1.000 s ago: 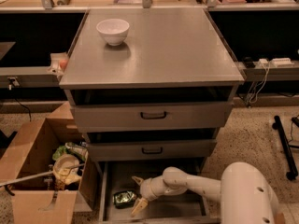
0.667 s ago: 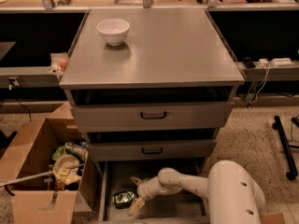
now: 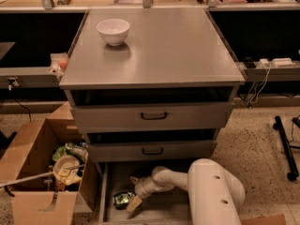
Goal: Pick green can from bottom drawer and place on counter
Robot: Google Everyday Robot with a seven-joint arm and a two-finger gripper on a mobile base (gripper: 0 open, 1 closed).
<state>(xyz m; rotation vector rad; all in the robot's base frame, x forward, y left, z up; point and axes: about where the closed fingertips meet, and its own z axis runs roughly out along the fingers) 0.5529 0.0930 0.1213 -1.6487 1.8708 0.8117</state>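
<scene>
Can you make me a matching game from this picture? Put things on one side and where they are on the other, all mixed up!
Things:
1. green can
2. white bowl
3. pincer
4. cardboard box

Places:
A. on top of the counter
B. on the floor, next to the drawers
C. inside the bottom drawer, near its side wall
D. reaching down into the open drawer, close beside the can

Pairs: 1-C, 2-A, 3-D, 4-B
</scene>
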